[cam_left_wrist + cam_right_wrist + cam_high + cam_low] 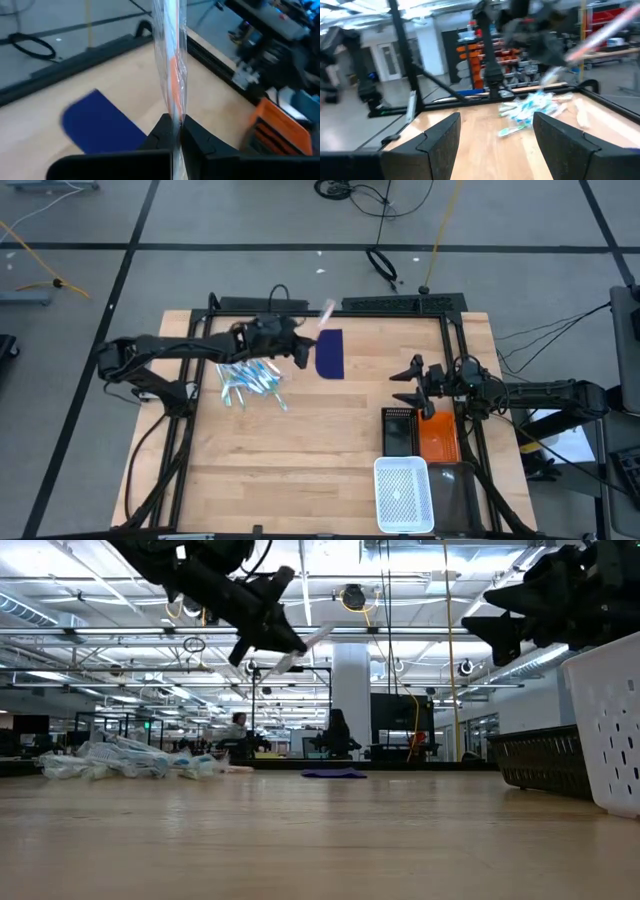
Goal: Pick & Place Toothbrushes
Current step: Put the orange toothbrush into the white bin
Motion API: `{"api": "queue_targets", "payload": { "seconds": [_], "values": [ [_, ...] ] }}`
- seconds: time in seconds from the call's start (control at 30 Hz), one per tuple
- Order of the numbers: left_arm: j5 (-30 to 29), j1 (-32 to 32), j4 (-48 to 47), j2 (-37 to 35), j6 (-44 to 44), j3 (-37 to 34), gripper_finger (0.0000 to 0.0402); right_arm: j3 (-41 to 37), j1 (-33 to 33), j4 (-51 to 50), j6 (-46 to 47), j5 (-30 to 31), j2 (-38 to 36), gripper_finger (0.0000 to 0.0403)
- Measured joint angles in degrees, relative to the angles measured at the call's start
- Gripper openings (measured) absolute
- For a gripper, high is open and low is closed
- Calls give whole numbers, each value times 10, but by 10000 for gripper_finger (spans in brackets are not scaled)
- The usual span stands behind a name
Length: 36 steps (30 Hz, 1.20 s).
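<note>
A pile of wrapped toothbrushes, mostly light blue and white, lies on the wooden table's left half; it also shows in the low view and the right wrist view. My left gripper hangs above the table beside the pile, toward the far edge, shut on one toothbrush in a clear wrapper, white with orange. A dark blue flat rectangle lies just past it. At the table's right my right gripper stands open in the air with nothing between its fingers. My left gripper pinches the wrapped toothbrush near one end between its two fingers. The brush runs on past the fingertips, roughly in line with the fingers, slanting up toward the table's far right. It is lifted clear of the table and the pile.
An orange bin and a black mesh basket stand at the right, with a white perforated basket nearer the front edge. A black frame runs round the table. Bare wood lies between the pile and the bins.
</note>
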Motion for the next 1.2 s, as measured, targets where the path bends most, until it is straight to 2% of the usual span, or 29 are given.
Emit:
{"api": "queue_targets", "payload": {
  "seconds": [0.1,0.33,0.63,0.87,1.2],
  "values": [
    [-5,-29,51,10,1,0,9,0,0,2,7,30,0,242],
    [-40,-90,157,54,18,0,6,0,1,50,34,44,16,242],
    [-50,-131,309,143,27,5,8,4,1,134,50,61,75,242],
    [-56,-148,320,199,35,53,5,29,1,144,48,86,142,242],
    [-55,-167,295,278,74,148,5,32,1,237,49,90,204,242]
  ]
}}
